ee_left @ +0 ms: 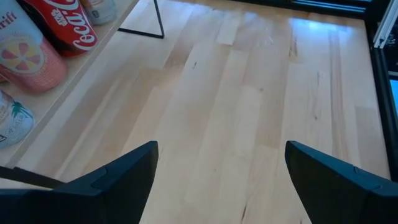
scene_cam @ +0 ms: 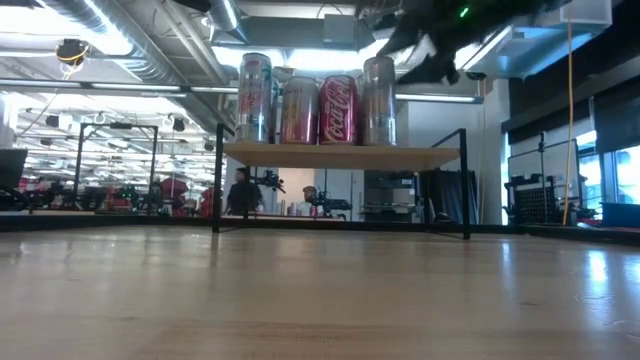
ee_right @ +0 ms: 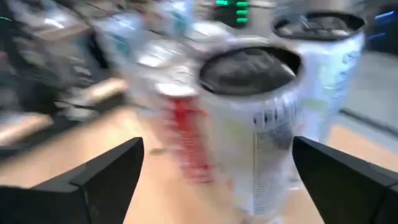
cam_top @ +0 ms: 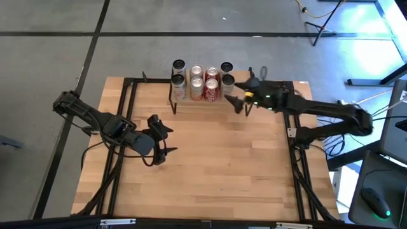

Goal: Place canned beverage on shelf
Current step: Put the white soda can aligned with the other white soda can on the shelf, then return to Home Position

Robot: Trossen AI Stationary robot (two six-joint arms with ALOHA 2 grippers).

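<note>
The cans (cam_top: pixel 202 81) stand in two rows on the shelf (scene_cam: pixel 340 155) at the counter's (cam_top: pixel 210 165) far edge. The right pincer (cam_top: pixel 236 102) hovers open and empty just beside the shelf's right end. The left pincer (cam_top: pixel 159 138) waits open over the counter's left side.

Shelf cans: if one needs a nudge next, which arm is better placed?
Probably the right. Its open gripper sits beside the cans at the shelf's right end, while the left gripper, also open, hovers over bare tabletop, well away.
</note>
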